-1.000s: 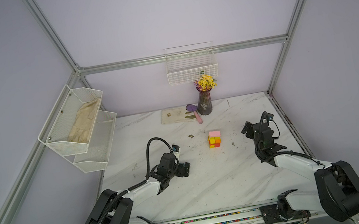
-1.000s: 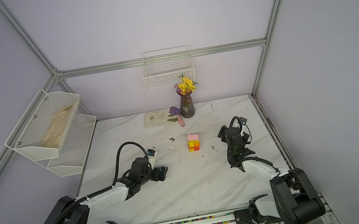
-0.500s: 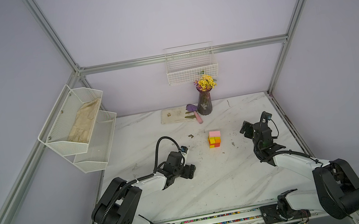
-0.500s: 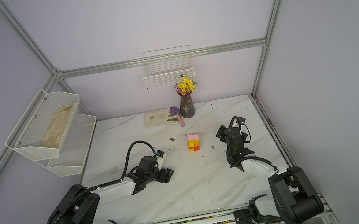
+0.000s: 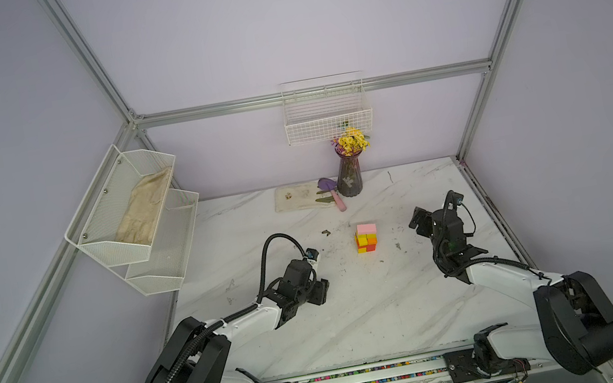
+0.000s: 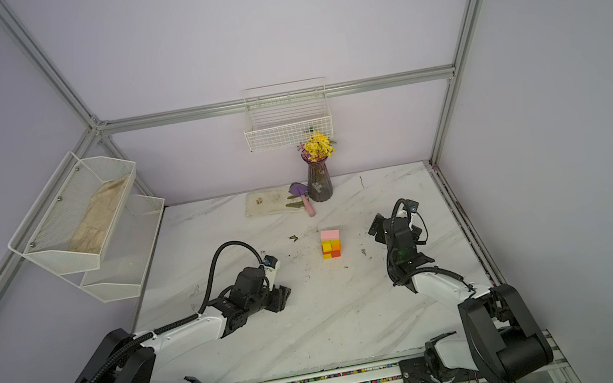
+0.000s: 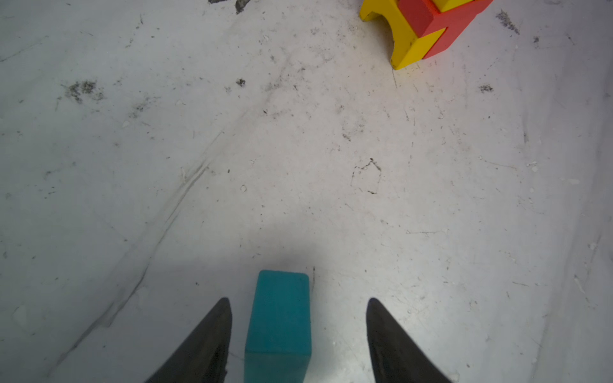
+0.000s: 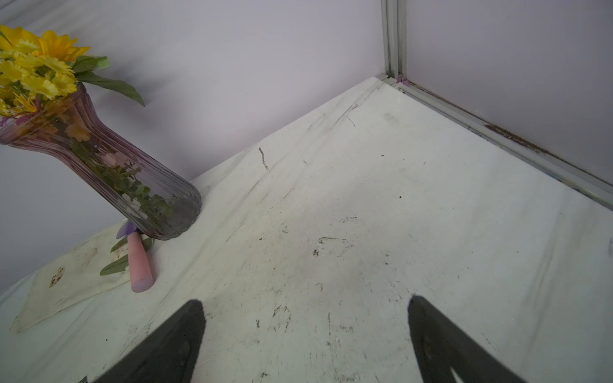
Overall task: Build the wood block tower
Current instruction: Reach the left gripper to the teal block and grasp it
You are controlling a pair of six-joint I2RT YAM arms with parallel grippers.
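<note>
**Left gripper [image 7: 298, 300] straddles the teal block [image 7: 280, 318]**

We see its jaws spread, with one finger on each side of the teal block lying on the table [image 7: 298, 149]. There is a gap on both sides, so nothing is pinched. Our right gripper [image 8: 305, 299] stands wide apart above the table, holding nothing. The tower [image 5: 366, 238], with a pink block [image 5: 366, 228] on top, stands between both arms, well apart from the teal block.

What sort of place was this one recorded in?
Probably a lab test cell dressed like a home corner: aluminium frame around plain lilac walls, a marble-look table, a flower vase and wire basket.
</note>
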